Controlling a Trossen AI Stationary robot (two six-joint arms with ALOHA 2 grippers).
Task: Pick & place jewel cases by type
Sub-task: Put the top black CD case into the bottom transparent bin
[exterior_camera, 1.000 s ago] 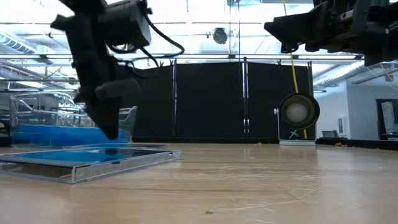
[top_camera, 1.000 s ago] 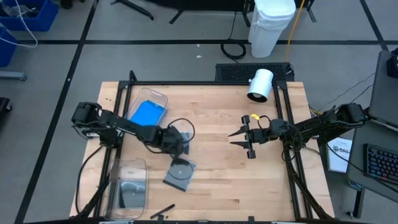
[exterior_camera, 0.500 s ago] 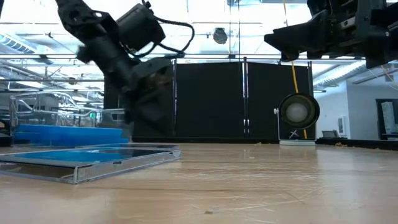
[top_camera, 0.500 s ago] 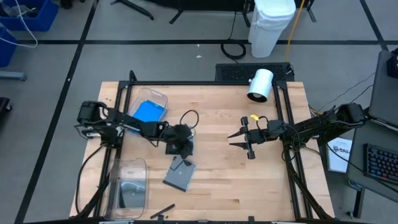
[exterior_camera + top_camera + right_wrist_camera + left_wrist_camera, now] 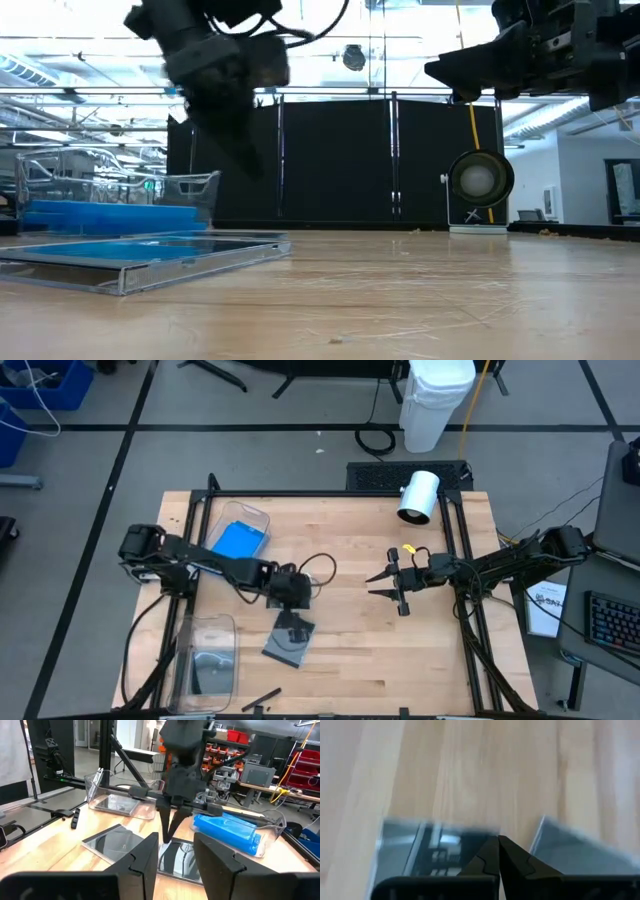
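Left gripper [image 5: 296,618] hanging fingers-down over the middle of the pale wooden table [image 5: 340,660], dark fingers [image 5: 498,857] pressed together tip to tip with nothing between them. Directly below and just past those tips, two separate grey, clear, thin square jewel cases [image 5: 289,640] lying flat on the wood near each other, at different angles. The fingertips do not touch the plastic; in the low view the gripper [image 5: 240,150] appears above the cases [image 5: 140,258]. Left arm stretched from its base at the table's left edge across to the centre, wrist bent downward.

Farther left, two clear rectangular plastic bins: far bin [image 5: 260,518] holding bright blue flat jewel cases [image 5: 237,541], stacked flat, and near bin [image 5: 190,628] holding grey cases, count not readable.

Right gripper [image 5: 377,585] held above the table right of centre, well apart from the two flat cases, pointing toward the left arm, fingers [image 5: 145,855] parted and empty. Right arm extended level from the table's right edge. White cylindrical camera [image 5: 418,496] at the far right edge of the table.
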